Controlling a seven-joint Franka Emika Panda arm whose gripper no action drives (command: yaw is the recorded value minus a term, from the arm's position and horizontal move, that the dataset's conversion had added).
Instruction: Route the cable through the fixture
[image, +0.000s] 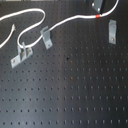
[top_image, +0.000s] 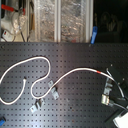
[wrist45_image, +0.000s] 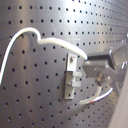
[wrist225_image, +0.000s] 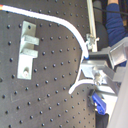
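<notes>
In the first exterior view there is one cable (image: 65, 21), white with a single red band (image: 98, 16), curving across the black perforated board (image: 75, 90). Three grey metal pieces stand on that board: the slim upright fixture (image: 112, 31) near the first exterior view's right, just below the red band; a short bent-over clip (image: 45, 37) beside a loop of the cable; and a low bracket (image: 21, 55) toward the first exterior view's left. The gripper (image: 98, 5) is cut off by the upper edge — only a dark corner shows, right above the band, and its grasp cannot be made out here.

In the second exterior view the one cable (top_image: 30, 65) loops widely, its red band (top_image: 103, 73) at the second exterior view's right. The fixture (top_image: 106, 89) stands just below the band; the bent clip (top_image: 53, 91) and the bracket (top_image: 36, 105) sit lower, to its left. The arm there is blurred.

In the first wrist view one fixture (wrist45_image: 71, 77) stands upright; the cable (wrist45_image: 55, 42) arcs above it without touching, as far as can be told, and runs into the gripper (wrist45_image: 102, 75), whose fingers are closed on it.

In the second wrist view — one fixture (wrist225_image: 27, 50), apart from the cable (wrist225_image: 70, 27), which bends down into the gripper (wrist225_image: 92, 75) and is pinched there. The cable is not threaded through the fixture.
</notes>
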